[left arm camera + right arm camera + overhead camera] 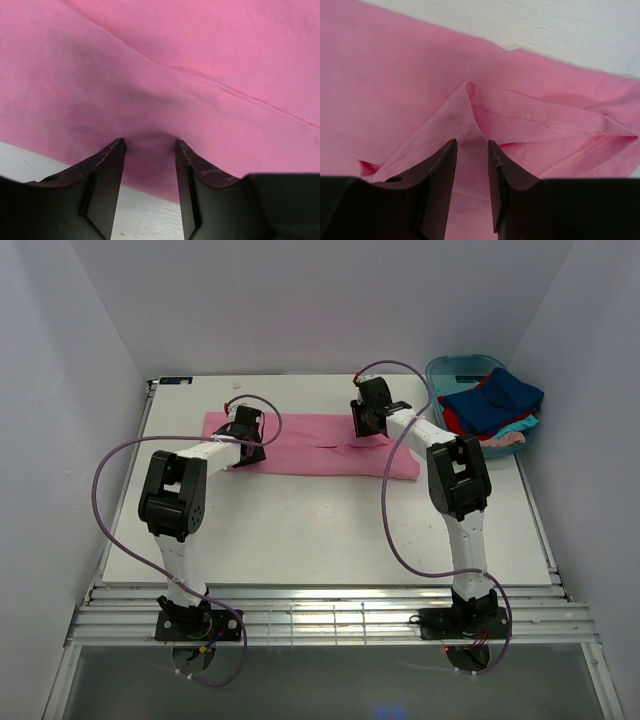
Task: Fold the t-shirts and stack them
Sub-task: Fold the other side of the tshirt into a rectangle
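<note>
Inside left fingers (102, 190) and right fingers (439, 190): pink t-shirt (320, 445), unpinched.
Both pairs stand spread astride it; if I close shallow, one layer slips and the fold skews.

Left pincer (247, 440) and right pincer (372, 420) on pink t-shirt (310, 448)

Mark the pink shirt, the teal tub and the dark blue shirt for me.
pink shirt (310, 443), top view, flat middle of the cloth.
teal tub (455, 368), top view, its bare far wall.
dark blue shirt (505, 395), top view, middle of the shirt, uppermost in the tub.
</note>
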Controlling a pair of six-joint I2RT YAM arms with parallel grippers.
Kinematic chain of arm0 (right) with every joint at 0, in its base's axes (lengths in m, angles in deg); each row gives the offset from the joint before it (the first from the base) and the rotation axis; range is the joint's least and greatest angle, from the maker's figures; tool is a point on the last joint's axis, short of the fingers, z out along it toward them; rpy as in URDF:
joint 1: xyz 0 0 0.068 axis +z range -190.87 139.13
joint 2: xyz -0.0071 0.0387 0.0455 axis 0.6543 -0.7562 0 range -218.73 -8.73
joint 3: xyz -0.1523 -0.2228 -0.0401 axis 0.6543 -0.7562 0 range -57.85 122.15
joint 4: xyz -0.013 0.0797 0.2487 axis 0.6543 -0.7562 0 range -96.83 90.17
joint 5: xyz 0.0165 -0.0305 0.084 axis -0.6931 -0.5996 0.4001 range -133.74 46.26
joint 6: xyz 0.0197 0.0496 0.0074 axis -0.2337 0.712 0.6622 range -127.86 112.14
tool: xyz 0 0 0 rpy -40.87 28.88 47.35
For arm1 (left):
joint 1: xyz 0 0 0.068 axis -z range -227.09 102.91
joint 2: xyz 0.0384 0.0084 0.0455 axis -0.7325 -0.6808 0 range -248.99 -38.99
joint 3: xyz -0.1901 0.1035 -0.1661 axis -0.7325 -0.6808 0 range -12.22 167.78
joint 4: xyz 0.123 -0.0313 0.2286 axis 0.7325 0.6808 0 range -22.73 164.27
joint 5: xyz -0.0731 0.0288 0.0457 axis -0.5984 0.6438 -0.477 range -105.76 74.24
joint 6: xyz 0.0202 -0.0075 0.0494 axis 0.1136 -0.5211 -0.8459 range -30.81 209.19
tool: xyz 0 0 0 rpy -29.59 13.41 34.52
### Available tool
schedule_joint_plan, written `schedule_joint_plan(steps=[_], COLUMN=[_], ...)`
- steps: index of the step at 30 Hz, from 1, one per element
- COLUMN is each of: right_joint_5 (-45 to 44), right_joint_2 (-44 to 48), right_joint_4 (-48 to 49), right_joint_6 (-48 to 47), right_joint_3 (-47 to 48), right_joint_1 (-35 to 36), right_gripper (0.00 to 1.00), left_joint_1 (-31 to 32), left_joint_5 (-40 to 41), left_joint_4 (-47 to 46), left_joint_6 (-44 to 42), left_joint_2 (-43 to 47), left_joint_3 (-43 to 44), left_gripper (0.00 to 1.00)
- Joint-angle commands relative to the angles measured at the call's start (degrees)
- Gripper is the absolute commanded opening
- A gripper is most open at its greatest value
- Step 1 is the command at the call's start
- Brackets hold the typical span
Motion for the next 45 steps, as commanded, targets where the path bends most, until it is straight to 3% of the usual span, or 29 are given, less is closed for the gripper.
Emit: schedule_joint_plan(steps=[1,5,11,15,17,18,24,33,36,39,41,45], right_joint_5=[1.83,2.35,2.35,1.31,0.08,-0.28,-0.90,0.33,0.51,0.86,1.04,1.21], right_joint_2=[-0.40,-1.10,-1.28,-1.98,-2.07,-2.07,-3.04,-5.85,-6.03,-5.42,-5.06,-4.10], right_joint_4=[-1.21,-1.92,-2.01,-3.06,-3.41,-3.33,-3.41,-4.20,-4.29,-3.85,-3.68,-3.59], right_joint_6=[0.15,-0.29,-0.38,-0.99,-1.52,-1.78,-3.54,-3.19,-3.10,-3.01,-3.01,-3.01], right_joint_3=[-0.59,-0.59,0.81,3.79,5.03,5.21,6.26,6.18,5.82,5.82,6.17,7.32], right_joint_1=[-0.17,-0.17,-0.17,-0.17,-0.17,-0.17,-0.17,-0.17,-0.17,-0.17,-0.17,-0.17], right_gripper=[0.37,0.35,0.08,0.09,0.15,0.23,0.34,0.38,0.30,0.13,0.08,0.08], left_joint_1=[0.22,0.31,0.22,0.22,0.22,0.22,0.22,0.22,0.22,0.22,0.22,0.22], left_joint_5=[-0.07,0.02,0.28,0.37,0.28,0.28,0.20,0.81,0.81,0.81,0.55,0.55], left_joint_4=[5.82,5.73,5.82,5.90,5.91,5.91,5.91,6.35,6.43,6.43,6.43,6.43], left_joint_6=[-0.03,0.06,-0.02,0.06,0.06,0.24,0.06,-0.47,-0.47,-0.38,-0.20,-0.11], left_joint_2=[-0.17,-0.17,-0.08,-0.17,-0.17,-0.08,-0.26,-0.08,-0.08,-0.26,-0.35,-0.61], left_joint_3=[-1.12,-1.12,-1.38,-1.56,-1.64,-1.73,-1.47,-0.50,-0.33,-0.24,-0.24,-0.33], left_gripper=[0.55,0.55,0.55,0.55,0.54,0.55,0.54,0.54,0.54,0.54,0.54,0.54])
